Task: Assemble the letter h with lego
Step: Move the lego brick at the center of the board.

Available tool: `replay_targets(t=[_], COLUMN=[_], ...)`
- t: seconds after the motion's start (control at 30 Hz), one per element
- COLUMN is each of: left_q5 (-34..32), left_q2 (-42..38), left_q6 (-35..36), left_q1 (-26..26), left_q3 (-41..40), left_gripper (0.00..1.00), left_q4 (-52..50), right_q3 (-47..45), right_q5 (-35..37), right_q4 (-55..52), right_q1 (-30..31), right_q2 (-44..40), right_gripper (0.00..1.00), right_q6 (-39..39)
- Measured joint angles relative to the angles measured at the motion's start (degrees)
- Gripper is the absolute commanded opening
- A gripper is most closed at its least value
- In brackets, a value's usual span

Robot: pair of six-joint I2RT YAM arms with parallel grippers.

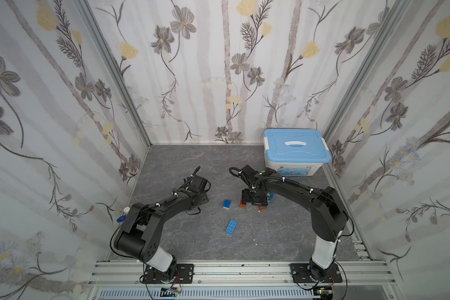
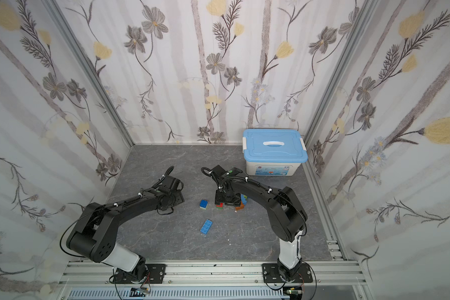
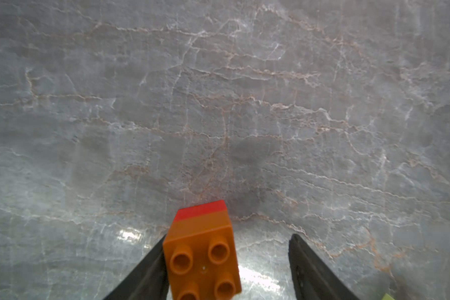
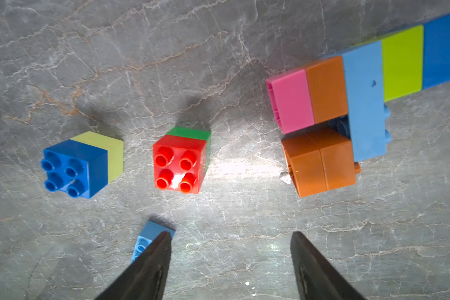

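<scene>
An orange lego brick stacked on a red one stands between the fingers of my left gripper. It touches one finger, with a wide gap to the other, so the gripper is open. My right gripper hangs open and empty over the table. Beyond it lie a red-on-green stack, a blue-on-lime stack and a joined piece of pink, orange, light-blue, lime and blue bricks on its side. A long light-blue brick lies partly behind one right finger.
A white storage box with a light-blue lid stands at the back right corner. In both top views the long light-blue brick lies alone toward the front, and the blue-on-lime stack sits between the two arms. Papered walls close three sides.
</scene>
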Motion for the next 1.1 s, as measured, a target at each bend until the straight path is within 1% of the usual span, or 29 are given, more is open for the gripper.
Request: replay_targets(t=[0.03,0.1,0.17,0.27,0.33,0.5,0.63,0.73,0.77,0.93,1.0,1.1], left_q5=[0.0,0.0,0.9,1.6,2.4,4.3,6.5,7.3,7.3,7.8,7.8,7.7], left_q2=[0.7,2.2,3.6,5.9,7.4,8.7,9.4,9.2,9.0,7.6,6.5,4.1], left_q6=[0.0,0.6,2.9,5.7,7.3,11.0,13.6,14.5,14.8,14.8,14.8,14.7], left_q1=[0.0,-0.1,-0.1,-0.4,-0.6,-3.8,-6.6,-7.7,-7.8,-8.0,-8.2,-8.2], left_q3=[0.3,1.2,2.1,3.7,5.1,6.4,8.1,8.5,8.7,9.0,9.0,8.7], left_gripper=[0.62,0.55,0.52,0.39,0.38,0.39,0.41,0.43,0.45,0.60,0.62,0.64], left_q4=[-0.1,-0.2,0.1,0.3,0.7,2.3,0.8,-0.7,-1.3,-3.0,-3.3,-3.5], right_q3=[-0.4,-1.2,-1.7,-2.3,-2.8,-3.1,-2.0,0.1,0.7,4.8,6.1,7.4], right_q5=[0.0,0.0,0.0,0.0,0.0,1.1,1.8,2.0,2.1,1.9,1.9,1.9], right_q4=[0.2,0.7,0.8,1.2,1.3,1.0,1.0,1.6,1.8,3.3,3.6,3.7], right_q1=[0.0,0.0,0.0,0.0,0.0,0.1,0.0,0.1,0.0,0.1,0.1,0.2], right_q2=[-0.2,-1.0,-1.7,-2.6,-3.0,-3.1,-2.0,-0.5,0.2,5.0,7.0,9.0], right_gripper=[0.72,0.71,0.71,0.70,0.70,0.73,0.74,0.74,0.73,0.73,0.72,0.68], right_q6=[0.0,0.0,0.0,0.0,0.0,0.0,0.7,1.4,1.7,2.5,2.7,3.1])
